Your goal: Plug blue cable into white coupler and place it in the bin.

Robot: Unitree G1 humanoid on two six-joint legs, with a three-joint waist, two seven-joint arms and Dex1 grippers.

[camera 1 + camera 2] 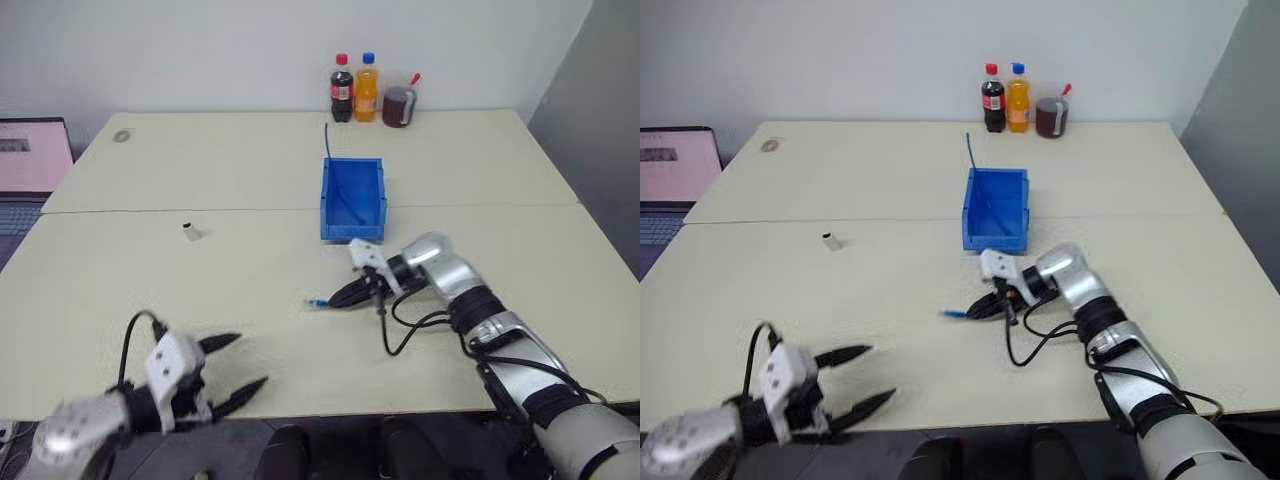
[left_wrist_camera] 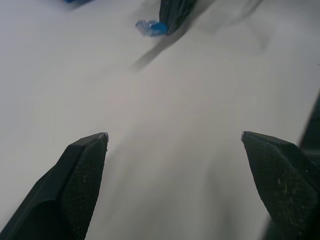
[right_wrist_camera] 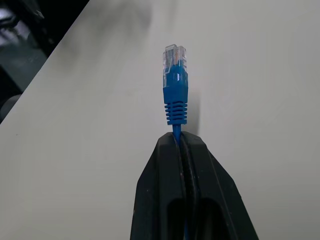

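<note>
- The right gripper (image 3: pixel 186 142) is clamping the blue cable (image 3: pixel 175 102) just behind its plug, above the tabletop (image 1: pixel 250 270) near its front edge.
- The left gripper (image 1: pixel 232 368) is hanging spread wide, holding nothing, at the front-left edge.
- The white coupler (image 1: pixel 192 232) is lying toward the tabletop's left side, well apart from the bin (image 1: pixel 352 199) mid-table.

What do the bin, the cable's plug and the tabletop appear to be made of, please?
The bin: probably moulded plastic, a uniform bright blue with a slight sheen. The plug on the blue cable: clear hard plastic tip, with a ribbed blue boot that looks like softer plastic or rubber. The table: smooth matte cream surface, likely laminate; uncertain.
</note>
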